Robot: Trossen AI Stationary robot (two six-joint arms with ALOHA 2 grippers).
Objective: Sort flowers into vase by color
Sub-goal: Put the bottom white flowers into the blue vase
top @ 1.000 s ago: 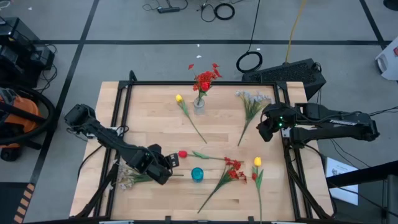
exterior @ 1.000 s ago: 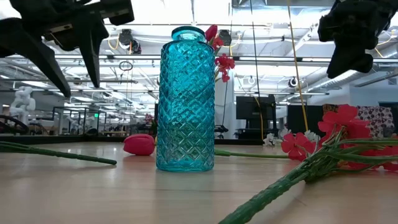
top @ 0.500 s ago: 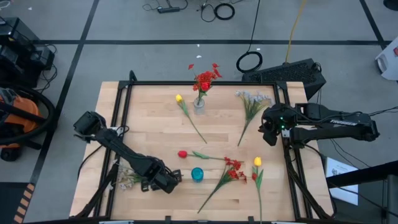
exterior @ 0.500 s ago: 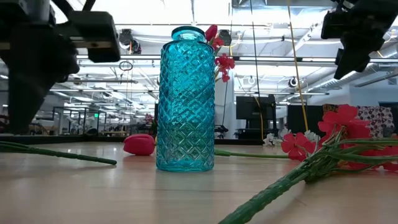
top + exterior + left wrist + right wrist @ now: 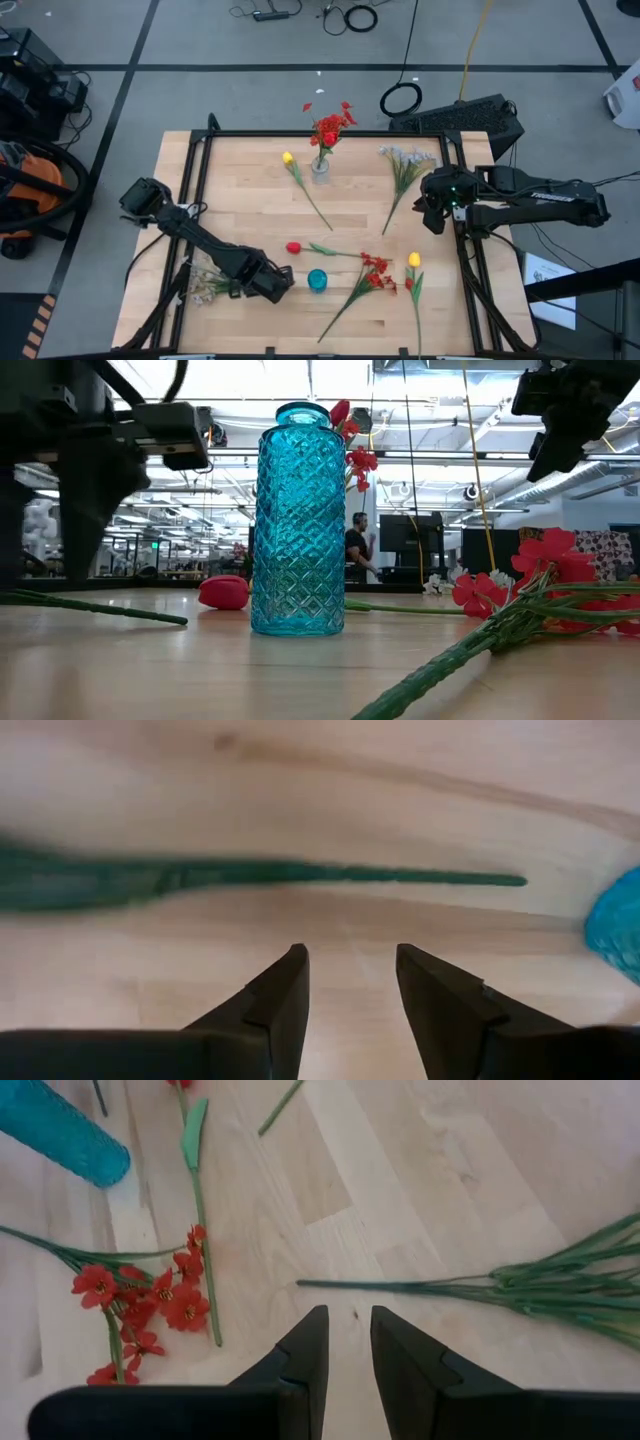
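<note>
The left gripper (image 5: 283, 283), parted and empty above the white spray's stem (image 5: 330, 875), risks toppling the close-by blue vase (image 5: 317, 281); the right gripper (image 5: 345, 1342), narrowly parted, holds nothing.

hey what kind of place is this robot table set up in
Probably a robotics lab or industrial workshop. The wooden table stands on a grey floor strewn with cables. The low view shows a big open hall with ceiling lights, monitors and a person working behind the blue vase.

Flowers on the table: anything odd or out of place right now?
Only a red bunch stands in the clear vase. The teal vase is empty, with stems lying loose around it. Nothing looks spilled or broken.
</note>
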